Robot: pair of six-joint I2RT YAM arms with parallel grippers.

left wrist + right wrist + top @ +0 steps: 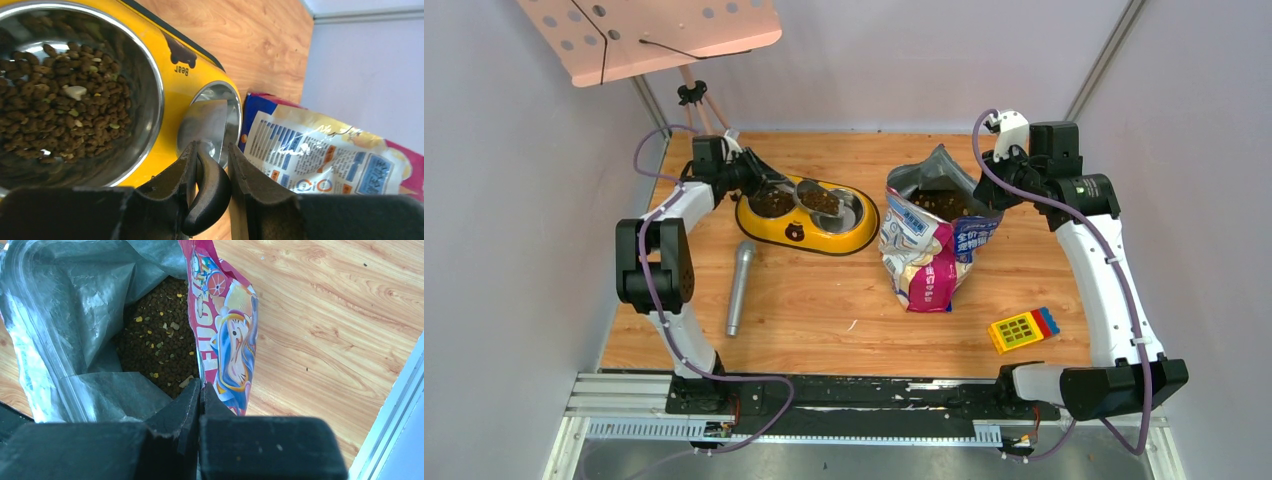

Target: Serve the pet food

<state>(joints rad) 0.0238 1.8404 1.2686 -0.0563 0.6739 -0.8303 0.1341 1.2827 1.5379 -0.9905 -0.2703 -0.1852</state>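
Dark brown pet food (160,340) lies inside the open glossy cat-food bag (929,250), which stands mid-table. My right gripper (200,385) is shut on the bag's pink rim (220,315) and holds its mouth open at the right side (992,195). More pet food (60,100) fills the left bowl of the yellow double-bowl feeder (769,225). My left gripper (212,147) is shut on the black handle (210,190) of a grey metal scoop (207,122). The scoop is tilted over the feeder's right bowl (236,112). The scoop holds pet food.
A grey microphone-shaped cylinder (740,285) lies on the wood in front of the feeder. A yellow block toy (1022,328) sits at the front right. A pink perforated board (654,30) on a stand overhangs the back left corner. Walls close both sides.
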